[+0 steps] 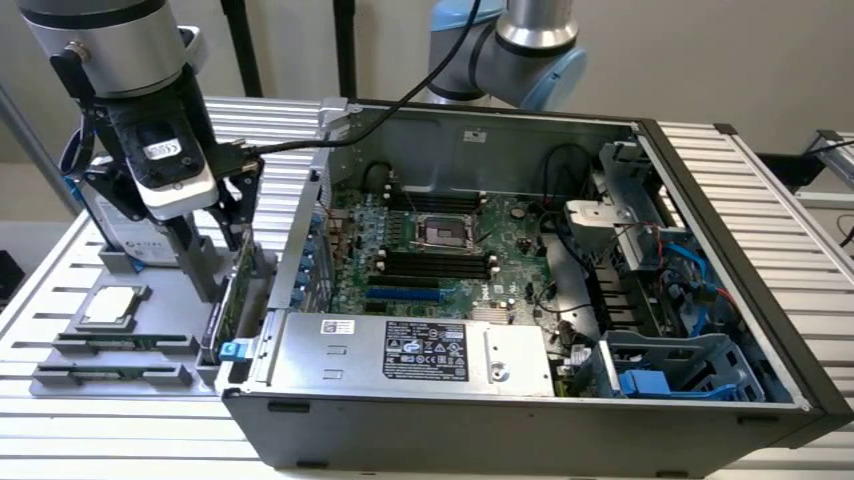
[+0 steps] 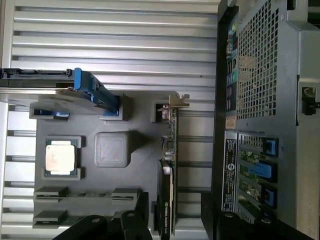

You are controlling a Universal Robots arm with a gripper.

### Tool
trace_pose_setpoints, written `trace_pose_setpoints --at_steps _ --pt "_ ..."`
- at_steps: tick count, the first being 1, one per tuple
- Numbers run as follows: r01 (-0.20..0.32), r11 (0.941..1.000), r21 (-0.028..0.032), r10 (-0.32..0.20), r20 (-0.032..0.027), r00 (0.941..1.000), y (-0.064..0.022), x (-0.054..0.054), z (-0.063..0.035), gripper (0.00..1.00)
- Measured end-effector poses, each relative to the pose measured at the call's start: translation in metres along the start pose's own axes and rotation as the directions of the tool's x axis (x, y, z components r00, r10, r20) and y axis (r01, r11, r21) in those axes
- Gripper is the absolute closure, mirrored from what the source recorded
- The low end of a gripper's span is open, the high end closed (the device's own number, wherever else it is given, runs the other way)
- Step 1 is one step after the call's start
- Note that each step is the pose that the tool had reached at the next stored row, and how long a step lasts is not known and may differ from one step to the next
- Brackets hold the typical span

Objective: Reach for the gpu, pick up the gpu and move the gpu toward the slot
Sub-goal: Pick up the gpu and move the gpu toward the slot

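The gpu (image 1: pixel 239 292) stands on edge in a grey holder tray (image 1: pixel 80 385), right beside the open computer case (image 1: pixel 694 330). In the wrist view the gpu (image 2: pixel 167 190) is a thin dark card with a green board edge and a metal end bracket (image 2: pixel 173 103). My gripper (image 1: pixel 224 250) hangs low over the card's middle. It is open, with one dark finger (image 2: pixel 132 222) on each side of the card and a gap between the fingers and the card. The blue slot (image 1: pixel 400 295) lies on the motherboard inside the case.
On the same tray stand a silver hard drive with blue rails (image 2: pixel 55 92), a processor chip (image 2: pixel 60 156) and two slim memory sticks (image 1: pixel 114 345). The case's perforated back wall (image 2: pixel 260 75) rises close beside the gpu. A power supply (image 1: pixel 414 350) fills the case's near side.
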State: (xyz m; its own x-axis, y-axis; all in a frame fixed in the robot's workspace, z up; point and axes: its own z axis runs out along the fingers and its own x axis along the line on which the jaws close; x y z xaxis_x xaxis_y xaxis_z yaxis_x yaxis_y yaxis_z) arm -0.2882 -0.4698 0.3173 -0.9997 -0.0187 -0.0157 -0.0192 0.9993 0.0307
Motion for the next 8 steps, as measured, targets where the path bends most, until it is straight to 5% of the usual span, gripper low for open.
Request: trace_pose_setpoints --at_steps 8 --pt "0.0 1.0 0.0 0.0 -0.0007 1.0 -0.0005 0.0 0.0145 0.46"
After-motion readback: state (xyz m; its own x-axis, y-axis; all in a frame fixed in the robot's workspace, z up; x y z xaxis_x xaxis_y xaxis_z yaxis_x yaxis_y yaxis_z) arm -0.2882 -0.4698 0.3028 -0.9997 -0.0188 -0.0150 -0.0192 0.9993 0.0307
